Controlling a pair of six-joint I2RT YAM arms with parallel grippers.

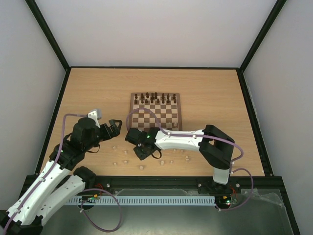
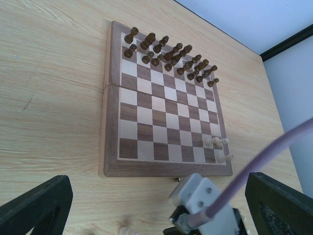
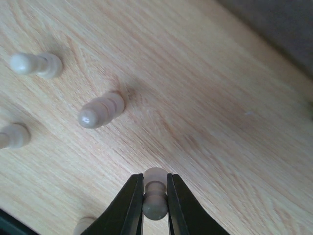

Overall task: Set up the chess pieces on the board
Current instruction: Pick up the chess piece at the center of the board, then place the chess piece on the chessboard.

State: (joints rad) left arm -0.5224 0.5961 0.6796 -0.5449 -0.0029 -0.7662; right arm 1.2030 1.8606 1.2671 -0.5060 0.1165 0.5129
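Your right hand (image 3: 155, 188) is pinched shut on one small pale beige wooden chess piece (image 3: 155, 199), low over the light wooden table (image 3: 220, 98), between the table's near edge and the board (whether the piece touches the surface, I cannot tell). Other pale pieces (image 3: 100, 110) lie loose around it. Three more stand at the near right corner of the square brown-and-cream checkered wooden chessboard (image 2: 108, 122), which sits mid-table. Dark brown wooden pieces (image 2: 166, 51) fill its far rows. Your left hand (image 1: 115, 129) is spread wide and holds nothing, on the side of the table's left edge.
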